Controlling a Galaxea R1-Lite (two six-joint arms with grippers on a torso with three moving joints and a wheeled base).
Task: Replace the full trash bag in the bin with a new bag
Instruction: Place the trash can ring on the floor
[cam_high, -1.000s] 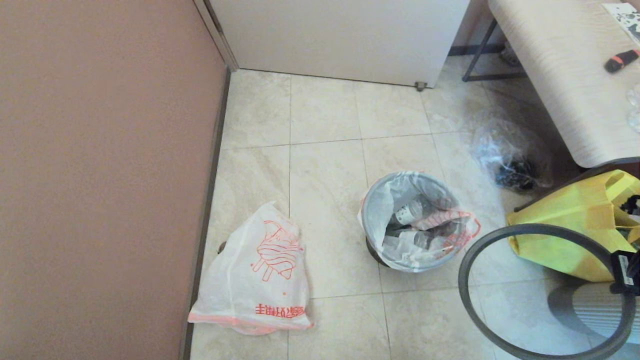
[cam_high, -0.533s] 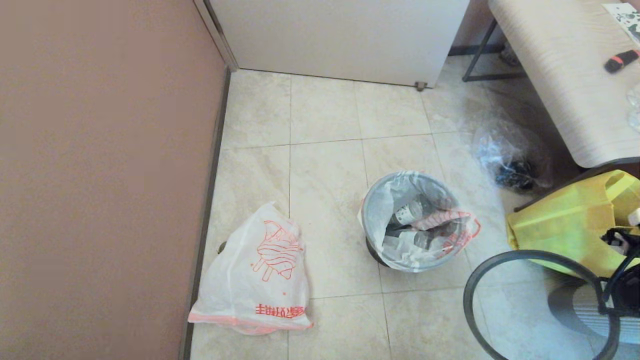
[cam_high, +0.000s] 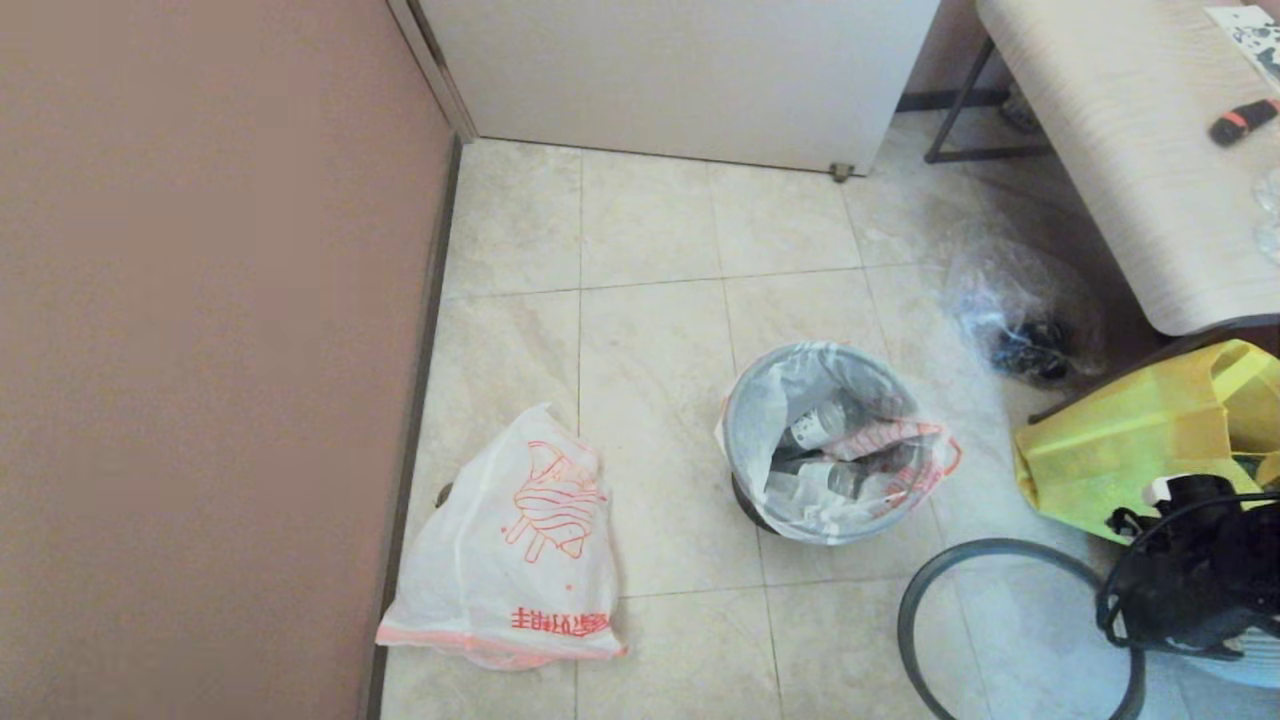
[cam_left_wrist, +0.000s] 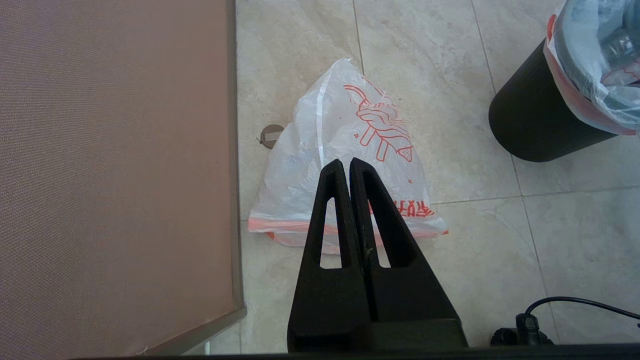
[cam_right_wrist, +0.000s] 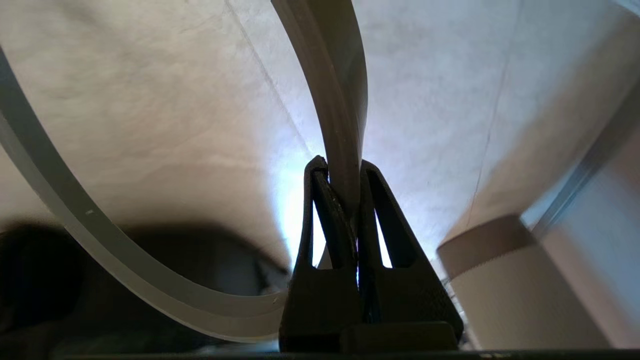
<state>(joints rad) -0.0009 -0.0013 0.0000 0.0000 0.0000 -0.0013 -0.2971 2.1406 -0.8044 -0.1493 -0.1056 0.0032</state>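
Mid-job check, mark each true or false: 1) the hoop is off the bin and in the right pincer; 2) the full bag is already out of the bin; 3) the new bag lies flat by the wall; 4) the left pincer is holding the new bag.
1) True: the right pincer is shut on the thin dark-grey hoop, away from the small round black plastic bin.
2) False: the bulging white bag with bottles sits inside the bin.
3) True: the limp white bag with orange-red print lies on the floor tiles beside the wall.
4) False: the left pincer is shut on nothing, above that bag.
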